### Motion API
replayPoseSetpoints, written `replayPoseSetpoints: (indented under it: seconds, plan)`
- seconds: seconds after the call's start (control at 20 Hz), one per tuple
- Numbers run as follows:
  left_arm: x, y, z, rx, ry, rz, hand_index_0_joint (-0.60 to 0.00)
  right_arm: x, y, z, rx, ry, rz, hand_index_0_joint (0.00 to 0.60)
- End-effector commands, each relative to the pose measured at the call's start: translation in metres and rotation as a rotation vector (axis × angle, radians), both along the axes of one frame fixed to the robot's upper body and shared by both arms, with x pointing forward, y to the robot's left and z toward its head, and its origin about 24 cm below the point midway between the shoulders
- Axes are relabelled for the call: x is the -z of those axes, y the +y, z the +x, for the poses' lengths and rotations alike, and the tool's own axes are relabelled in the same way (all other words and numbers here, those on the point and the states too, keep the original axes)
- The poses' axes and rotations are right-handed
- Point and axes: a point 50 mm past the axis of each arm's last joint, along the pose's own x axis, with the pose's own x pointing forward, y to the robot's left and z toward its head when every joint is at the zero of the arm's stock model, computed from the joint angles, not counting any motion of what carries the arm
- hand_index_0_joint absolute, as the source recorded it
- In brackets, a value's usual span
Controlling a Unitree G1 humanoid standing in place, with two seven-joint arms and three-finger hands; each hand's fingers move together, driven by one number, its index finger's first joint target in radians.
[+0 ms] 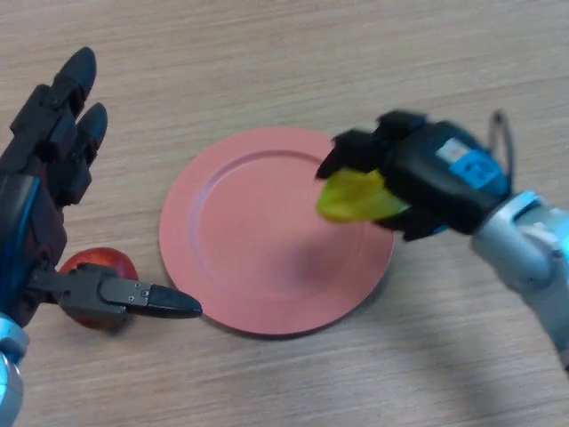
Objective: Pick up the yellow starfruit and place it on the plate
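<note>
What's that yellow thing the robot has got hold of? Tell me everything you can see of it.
It is the yellow starfruit, a glossy yellow-green piece with a smooth, waxy-looking skin and a ridged, pointed outline. The robot's right hand has its black fingers curled round it, hiding its right part, so only the left end sticks out. It appears to be held in the air above the right side of the pink plate, not resting on it. Nothing but the hand seems to touch it.
</note>
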Motion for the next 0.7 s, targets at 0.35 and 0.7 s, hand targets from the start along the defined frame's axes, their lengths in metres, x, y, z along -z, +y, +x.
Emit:
replayPoseSetpoints:
  seconds: [0.35,0.7]
  plan:
    - [-0.030,0.010,-0.010,-0.033,-0.224,0.037,0.000,-0.027,0.017,0.012,0.026,0.010,0.234,0.152]
    - [-0.030,0.013,-0.010,-0.057,-0.238,0.074,0.000,-0.055,0.020,0.004,0.013,0.032,0.518,0.000]
